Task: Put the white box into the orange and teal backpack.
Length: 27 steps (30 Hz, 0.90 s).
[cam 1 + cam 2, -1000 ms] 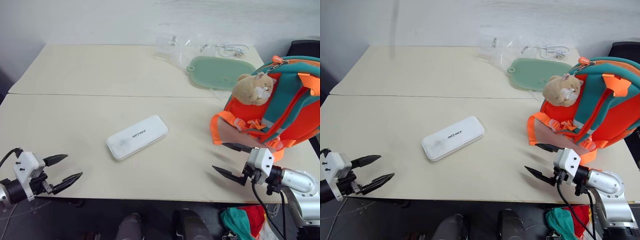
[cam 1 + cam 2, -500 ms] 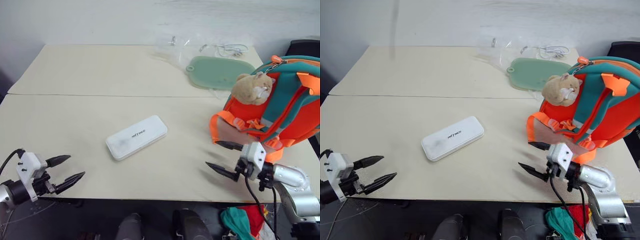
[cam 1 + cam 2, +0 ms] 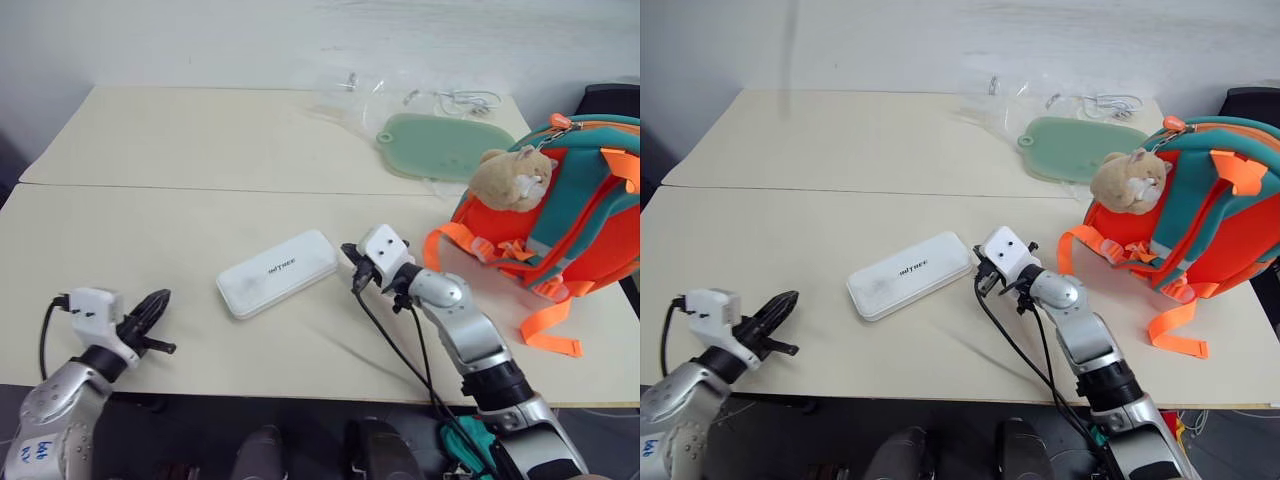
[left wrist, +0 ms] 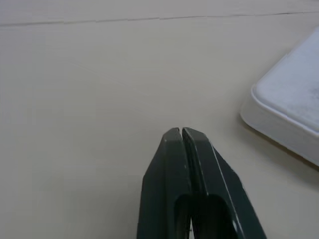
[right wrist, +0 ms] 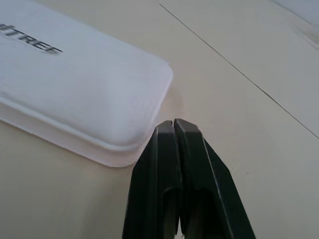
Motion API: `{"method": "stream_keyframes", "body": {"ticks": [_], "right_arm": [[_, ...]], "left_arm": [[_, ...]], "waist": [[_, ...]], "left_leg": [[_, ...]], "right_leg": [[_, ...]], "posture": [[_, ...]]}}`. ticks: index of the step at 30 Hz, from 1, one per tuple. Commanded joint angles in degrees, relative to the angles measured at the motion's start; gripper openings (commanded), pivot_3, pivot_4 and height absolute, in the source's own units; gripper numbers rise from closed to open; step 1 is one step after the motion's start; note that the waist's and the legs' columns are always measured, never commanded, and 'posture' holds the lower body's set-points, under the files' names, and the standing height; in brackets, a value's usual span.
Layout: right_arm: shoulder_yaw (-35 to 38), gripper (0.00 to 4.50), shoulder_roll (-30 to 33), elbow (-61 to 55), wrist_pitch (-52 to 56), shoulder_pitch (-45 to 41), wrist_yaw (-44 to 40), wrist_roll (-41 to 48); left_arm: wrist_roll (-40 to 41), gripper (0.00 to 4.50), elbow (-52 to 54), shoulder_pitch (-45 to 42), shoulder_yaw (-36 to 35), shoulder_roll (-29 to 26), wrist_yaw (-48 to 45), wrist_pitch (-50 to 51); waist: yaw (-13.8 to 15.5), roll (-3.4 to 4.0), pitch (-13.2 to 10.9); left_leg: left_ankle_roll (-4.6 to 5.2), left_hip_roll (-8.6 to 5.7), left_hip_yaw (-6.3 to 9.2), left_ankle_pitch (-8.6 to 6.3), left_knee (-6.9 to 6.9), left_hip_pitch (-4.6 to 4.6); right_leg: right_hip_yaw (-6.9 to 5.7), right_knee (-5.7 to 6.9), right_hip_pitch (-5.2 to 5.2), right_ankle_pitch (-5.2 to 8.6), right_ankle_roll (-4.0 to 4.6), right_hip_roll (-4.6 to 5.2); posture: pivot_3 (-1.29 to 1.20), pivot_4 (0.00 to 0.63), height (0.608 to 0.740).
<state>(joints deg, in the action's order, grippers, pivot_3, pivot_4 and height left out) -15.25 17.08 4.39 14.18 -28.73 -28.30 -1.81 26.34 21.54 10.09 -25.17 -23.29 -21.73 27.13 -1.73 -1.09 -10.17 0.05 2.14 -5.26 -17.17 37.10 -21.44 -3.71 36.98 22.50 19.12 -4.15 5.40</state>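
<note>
White box flat on the table, both grippers pressed shut and empty.

I see the white box (image 3: pixel 277 286) lying flat near the middle of the cream table (image 3: pixel 200 150), set at a slant: a long, thin case with rounded corners, a raised rim round its base and small dark lettering on its lid. My right gripper (image 5: pixel 173 125) has its fingers together, tips just beside the box's nearer rounded corner; I cannot tell whether they touch it. My left gripper (image 4: pixel 181 132) is also closed tight, low over bare table, with the box's other end close by. The orange and teal backpack (image 3: pixel 565 225) stands at the table's right edge, well apart from the box, orange straps trailing and a tan plush charm (image 3: pixel 511 172) on its front. Behind it lies a pale green pouch (image 3: pixel 440 145).
</note>
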Motion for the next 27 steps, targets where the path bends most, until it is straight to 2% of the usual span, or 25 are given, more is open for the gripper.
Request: {"method": "stream_keyframes", "body": {"ticks": [1,7,12,18,24,27], "right_arm": [[-1.56,0.00,-2.35,5.98,-5.95,-3.03,0.93,-2.30],[-0.62,0.00,-6.23,16.86,-11.64,-6.48,2.15,-2.73],[-0.26,0.00,-6.63,19.32,-14.48,-5.94,-5.24,0.40],[1.55,0.00,-1.67,12.56,-13.50,-2.56,-12.25,3.01],[2.40,0.00,6.45,0.16,-6.65,5.45,-18.38,5.07],[3.94,0.00,9.81,-6.96,-3.09,10.56,-18.95,6.26]], "left_arm": [[-1.57,0.04,3.46,-1.44,3.27,1.28,4.34,2.51],[-1.78,0.04,3.58,-3.14,5.15,1.30,5.82,4.39],[-2.30,0.04,2.86,-5.88,8.16,0.15,5.59,7.53],[-1.72,0.04,1.90,-8.23,10.52,-2.72,2.27,9.51],[-2.24,0.04,0.80,-9.93,14.42,-6.25,-2.25,10.50],[-3.11,0.04,1.50,-10.16,14.06,-6.06,-0.67,10.74]], "waist": [[-0.03,0.00,0.00],[-0.50,0.01,0.00],[-0.41,0.00,0.00],[-0.07,0.02,-0.01],[0.11,0.03,-0.01],[0.15,0.03,-0.01]], "left_leg": [[-0.01,0.00,0.00,0.00,-0.01,0.01],[-0.05,0.05,-0.04,0.02,-0.03,0.01],[-0.05,0.05,-0.03,0.01,-0.02,0.01],[-0.05,0.04,-0.03,-0.02,-0.03,0.00],[-0.05,0.03,-0.02,-0.03,-0.04,0.00],[-0.06,0.03,-0.02,-0.04,-0.05,0.01]], "right_leg": [[0.00,0.01,0.00,0.00,0.00,-0.01],[0.01,0.02,0.05,0.00,0.00,-0.08],[0.02,0.02,0.02,0.00,0.00,-0.07],[0.02,-0.03,0.02,0.00,0.00,-0.06],[0.02,-0.08,0.00,0.00,0.00,-0.03],[0.02,-0.08,0.00,0.00,0.00,-0.04]], "posture": [[0.00,0.150,0.740],[0.00,0.150,0.740],[0.00,0.150,0.740],[0.00,0.150,0.740],[0.00,0.150,0.740],[0.00,0.150,0.740]]}}
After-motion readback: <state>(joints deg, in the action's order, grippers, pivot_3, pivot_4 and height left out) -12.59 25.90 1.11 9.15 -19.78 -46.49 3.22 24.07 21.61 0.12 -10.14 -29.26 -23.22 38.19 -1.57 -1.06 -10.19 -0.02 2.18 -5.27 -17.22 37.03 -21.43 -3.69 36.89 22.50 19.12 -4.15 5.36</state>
